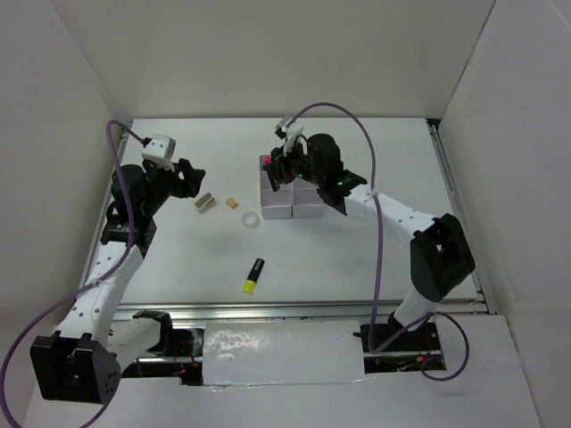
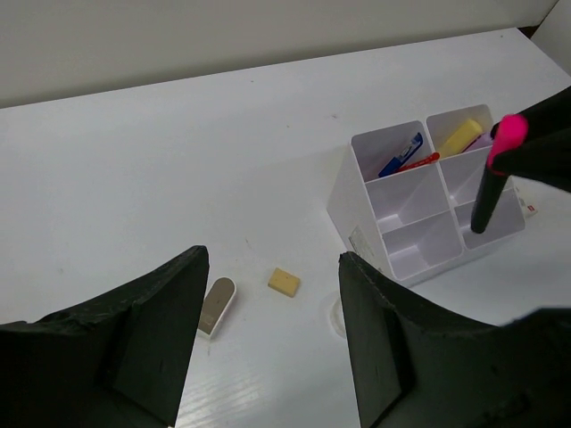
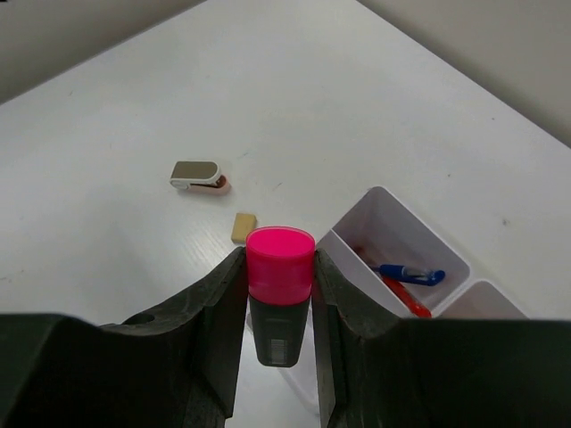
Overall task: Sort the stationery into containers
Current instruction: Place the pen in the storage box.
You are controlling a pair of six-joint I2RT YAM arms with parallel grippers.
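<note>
Between the fingers of the right gripper point(image 3: 279, 294) I am seeing the pink-black highlighter point(image 3: 280, 259) standing upright, pink cap up. The jaws are pressing on both sides of its barrel, so that gripper is clamping it. Directly under it the white compartment block point(image 2: 357, 201) is sitting on the table point(image 1: 357, 259). In the left wrist view the highlighter's black end is hanging in the air well above the block. Off to one side of the right gripper a blue pen point(image 3: 406, 272) and a red pen point(image 3: 403, 296) are lying together in one cell, and the neighbouring cell is holding a pale yellow stick point(image 2: 459, 136).

The left gripper point(image 1: 187, 176) is hovering well apart from the block, its jaws standing wide with nothing between them. Just below and ahead of it the metal clip point(image 2: 217, 306) and the tan eraser point(image 2: 284, 282) are lying side by side, not touching. The clear tape ring point(image 1: 252, 219) is resting past the eraser, between that gripper and the block. The yellow-black highlighter point(image 1: 254, 276) is lying alone, back towards the arm bases from both grippers
</note>
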